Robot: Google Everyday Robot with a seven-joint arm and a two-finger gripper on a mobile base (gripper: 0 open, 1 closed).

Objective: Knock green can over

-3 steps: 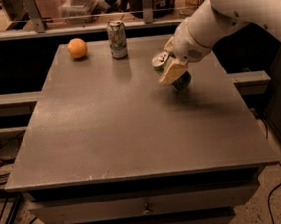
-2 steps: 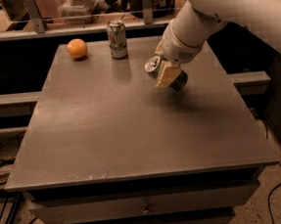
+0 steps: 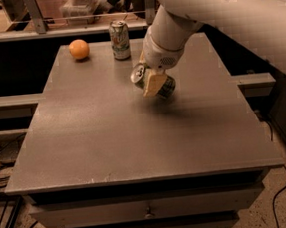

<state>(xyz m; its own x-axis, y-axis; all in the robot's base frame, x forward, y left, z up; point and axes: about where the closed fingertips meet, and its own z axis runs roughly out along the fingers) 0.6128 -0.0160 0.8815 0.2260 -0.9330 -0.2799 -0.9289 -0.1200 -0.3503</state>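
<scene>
Gray tabletop fills most of the view, a plain table [image 3: 110, 139] with drawer fronts [image 3: 146, 205] under its near edge and a dim shelf of clutter beyond its far edge.

Above the middle of the far half, the gripper [image 3: 153, 82] hangs from a thick white arm [image 3: 175, 28] that comes in from the upper right. Its fingers [image 3: 151, 81] are opening around the green can [image 3: 167, 87]. One pale tan pad lies across the near side of the can; the other finger is hidden behind the can.

The can sits between the fingers and is tilted steeply. Its silver top with the pull tab pokes out to the upper left of the pad, and its olive-green body with pale markings shows to the lower right of it. The pad covers the middle of the can, so the print there cannot be read. A soft shadow lies on the table just below the fingers, and whether the can's lower edge touches the surface is hard to tell.

Up and to the left of the fingers, well apart from them, a white and silver can [image 3: 119, 39] stands upright. Farther left of it rests an orange [image 3: 79, 48]. The arm's upper part is cut off by the right and top edges of the view.
</scene>
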